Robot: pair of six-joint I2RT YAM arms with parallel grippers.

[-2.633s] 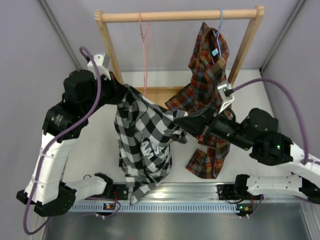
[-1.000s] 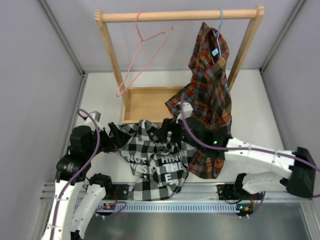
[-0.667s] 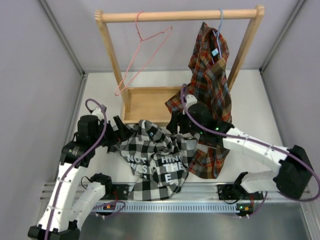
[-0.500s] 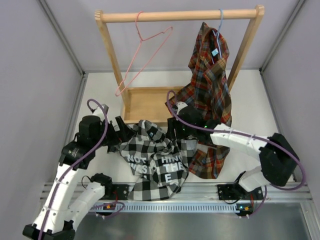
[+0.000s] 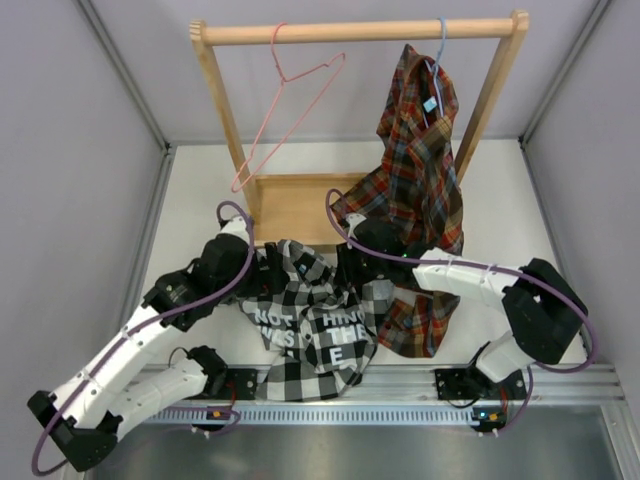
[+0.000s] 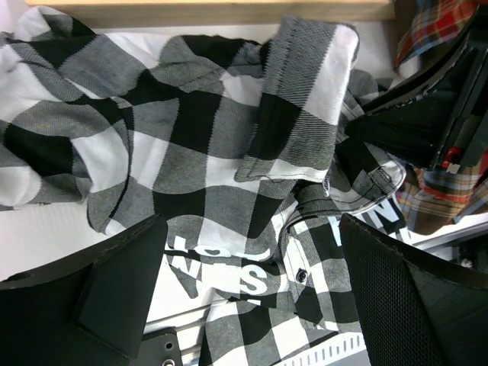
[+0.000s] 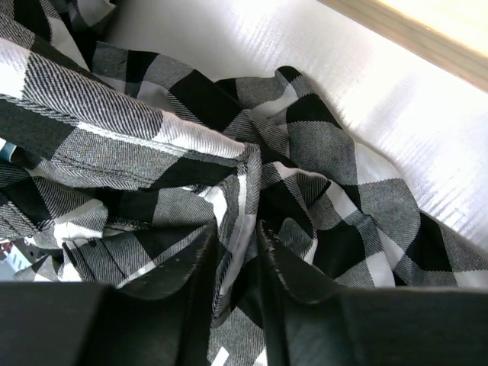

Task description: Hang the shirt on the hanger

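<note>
Top external: shirt (image 5: 305, 330) lettering partly legible, "NOT", "HING"; rest crumpled.

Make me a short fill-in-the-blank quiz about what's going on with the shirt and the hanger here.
The bare hanger on the wooden rail is ____ in colour. The check shirt lies crumpled on the ____, not on any hanger. The left gripper above it stands ____. The right gripper is closed on a fold of the ____. Missing words: pink; table; open; shirt.
</note>
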